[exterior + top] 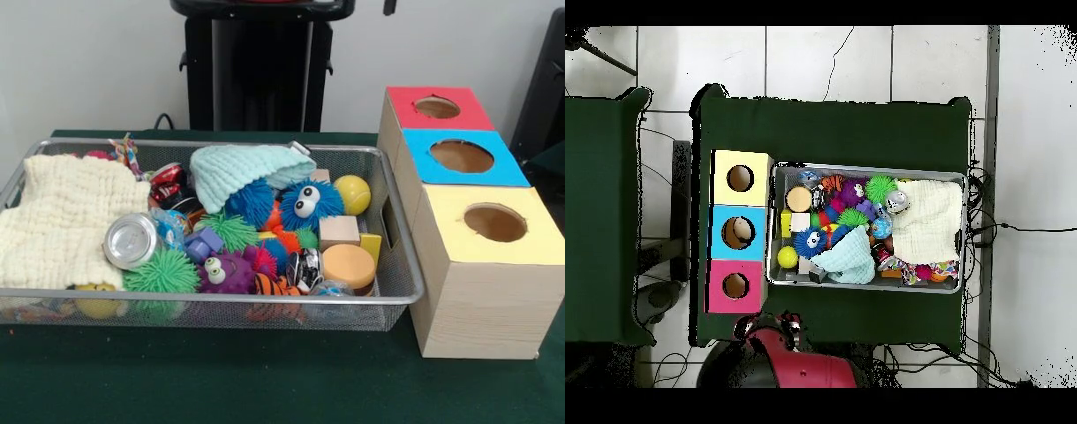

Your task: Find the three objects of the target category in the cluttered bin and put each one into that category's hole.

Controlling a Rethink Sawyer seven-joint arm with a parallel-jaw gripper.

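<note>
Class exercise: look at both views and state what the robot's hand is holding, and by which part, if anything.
It is holding nothing: the hand is open and empty. The toys all lie in the cluttered bin.

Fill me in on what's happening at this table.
Nothing is being handled right now. The robot arm is drawn back at its base, and its pincer is open and empty. The wire bin sits full of toys under a cream cloth and a mint cloth. Beside it stand three boxes with holes: red, blue and yellow. I can't see anything in the holes.
</note>
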